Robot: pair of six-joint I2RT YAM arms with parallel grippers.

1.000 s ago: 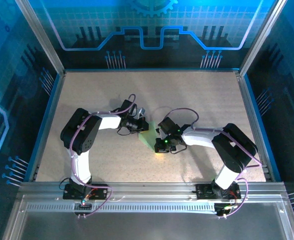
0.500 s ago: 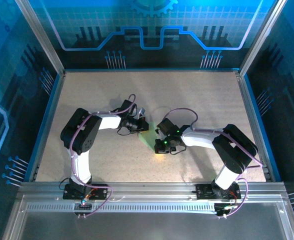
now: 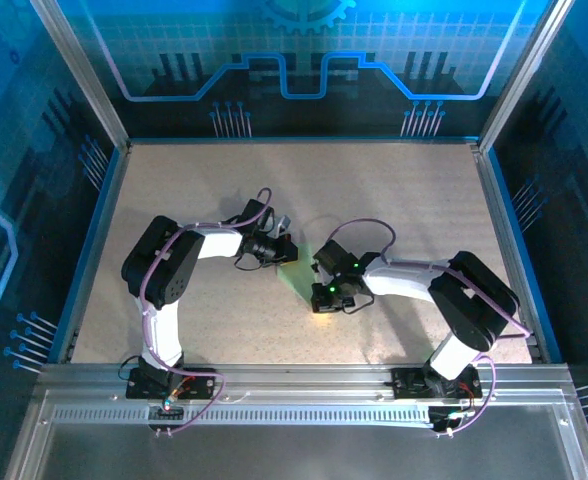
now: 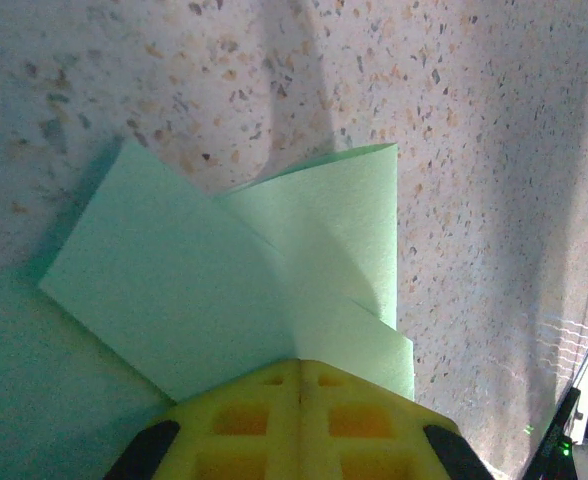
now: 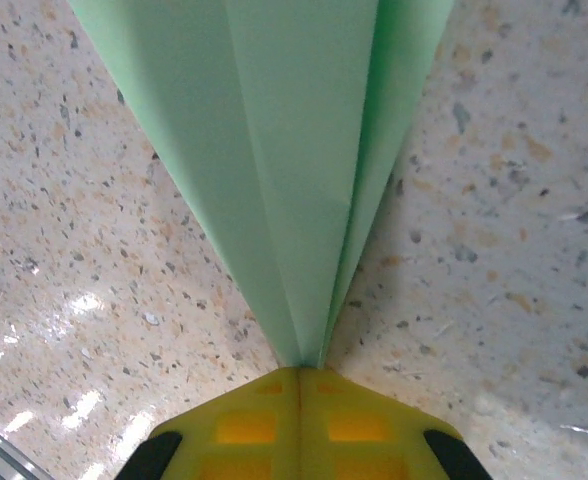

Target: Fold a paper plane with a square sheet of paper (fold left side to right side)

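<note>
The pale green paper plane (image 3: pixel 297 276) lies on the speckled table between my two grippers, folded into a slim dart. In the right wrist view its layered wings and centre ridge (image 5: pixel 286 150) narrow to a point that ends right at my right gripper (image 5: pixel 300 369), whose yellow fingers are shut with their tips on that point. In the left wrist view the wide end shows overlapping flaps (image 4: pixel 224 270). My left gripper (image 4: pixel 299 362) is shut too, its tips resting on the paper's flaps. From above, the left gripper (image 3: pixel 287 254) sits at the paper's far end and the right gripper (image 3: pixel 320 299) at its near end.
The speckled table (image 3: pixel 414 200) is ringed by a blue raised border (image 3: pixel 92 240) and metal posts. A metal rail (image 3: pixel 294 385) with both arm bases runs along the near edge. Purple cables loop over both wrists.
My right gripper has slid a little toward the near edge along the paper. The left gripper has stayed where it was.
</note>
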